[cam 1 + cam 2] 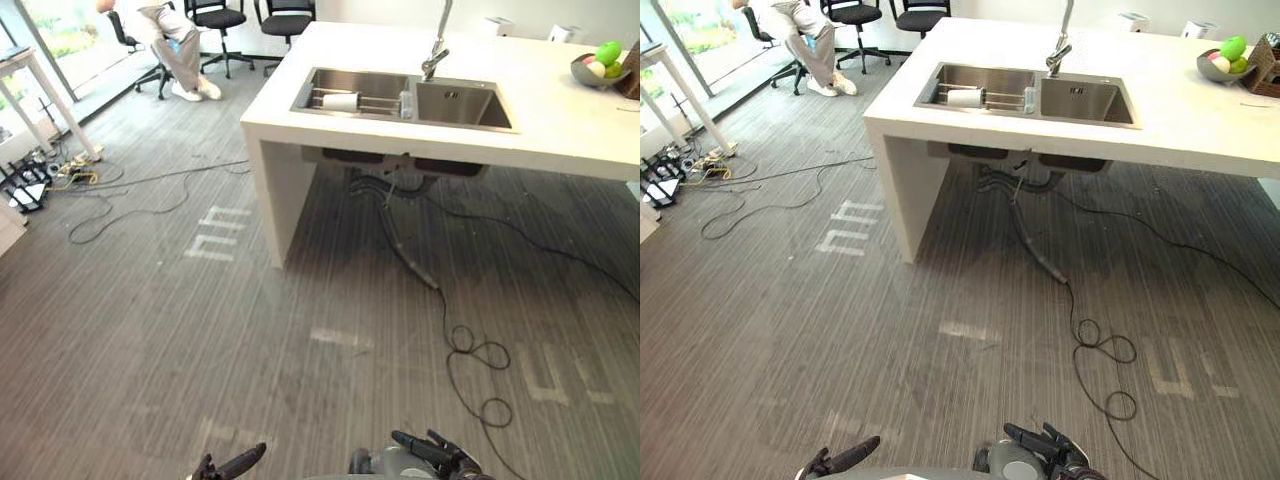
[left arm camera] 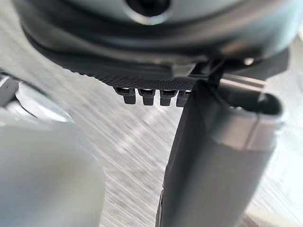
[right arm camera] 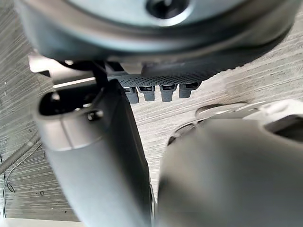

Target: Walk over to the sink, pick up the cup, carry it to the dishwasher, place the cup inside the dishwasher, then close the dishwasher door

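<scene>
Daylight pours in through the window [image 1: 55, 35] past the far left of the white counter [image 1: 560, 120], whose top glares almost featureless. Beneath the counter the striped floor [image 1: 150, 330] lies in soft shadow, and the steel sink [image 1: 460, 105] on top shows dull reflections.

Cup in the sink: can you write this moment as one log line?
stage: not yet at sink | cup: lying in it | left hand: open, empty | right hand: open, empty
</scene>
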